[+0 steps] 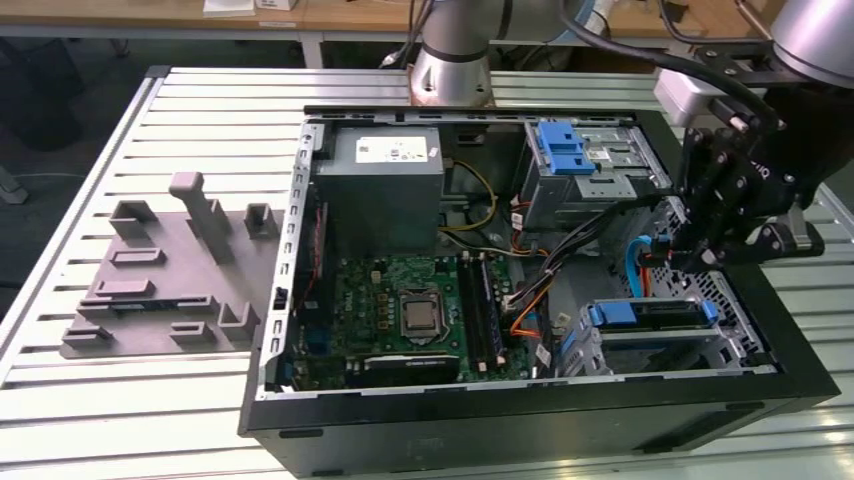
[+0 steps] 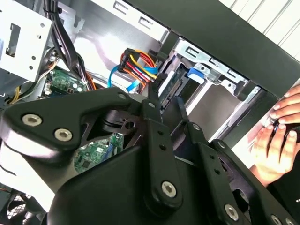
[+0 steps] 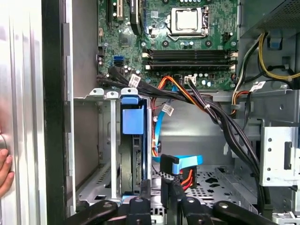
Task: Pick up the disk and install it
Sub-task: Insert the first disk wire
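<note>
Exterior view: the gripper is hovering inside the computer case at the right, just above the drive cage where the disk is sitting; installing looks under way. Whether its fingers are gripping cannot be told.

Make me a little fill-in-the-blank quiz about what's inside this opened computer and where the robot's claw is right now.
1. The gripper hangs over the drive cage at the exterior view's ____ side of the computer case.
2. The carrier handle on the disk in that cage is coloured ____.
3. The motherboard has a circuit board coloured ____.
4. Beside the case on the table lies a grey plastic ____.

Answers: right; blue; green; tray
</note>
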You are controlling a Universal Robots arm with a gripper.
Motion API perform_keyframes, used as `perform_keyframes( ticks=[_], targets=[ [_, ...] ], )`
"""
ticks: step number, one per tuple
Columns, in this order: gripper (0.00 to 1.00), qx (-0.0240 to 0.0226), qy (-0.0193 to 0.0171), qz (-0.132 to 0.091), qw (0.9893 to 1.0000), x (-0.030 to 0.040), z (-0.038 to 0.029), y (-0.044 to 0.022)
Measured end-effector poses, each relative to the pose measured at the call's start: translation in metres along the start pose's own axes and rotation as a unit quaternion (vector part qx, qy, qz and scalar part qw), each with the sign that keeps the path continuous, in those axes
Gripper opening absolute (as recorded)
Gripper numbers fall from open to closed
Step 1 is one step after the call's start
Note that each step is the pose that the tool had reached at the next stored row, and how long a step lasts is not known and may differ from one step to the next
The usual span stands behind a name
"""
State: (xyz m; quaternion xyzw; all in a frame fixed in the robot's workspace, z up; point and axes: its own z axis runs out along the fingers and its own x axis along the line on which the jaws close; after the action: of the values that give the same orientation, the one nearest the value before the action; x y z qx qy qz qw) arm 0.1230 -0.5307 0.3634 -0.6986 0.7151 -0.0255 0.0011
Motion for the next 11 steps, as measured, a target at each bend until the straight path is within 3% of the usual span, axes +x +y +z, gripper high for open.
perform_keyframes(
  ticks=[4,7,11],
  targets=[
    [0.31,0.0022,0.0006,0.000,1.0000,-0.0041,0.0002,0.0012],
    [0.31,0.0032,0.0049,0.000,1.0000,-0.0088,0.0014,0.0015],
    [0.31,0.0037,0.0064,0.000,1.0000,-0.0136,0.0045,0.0018]
  ],
)
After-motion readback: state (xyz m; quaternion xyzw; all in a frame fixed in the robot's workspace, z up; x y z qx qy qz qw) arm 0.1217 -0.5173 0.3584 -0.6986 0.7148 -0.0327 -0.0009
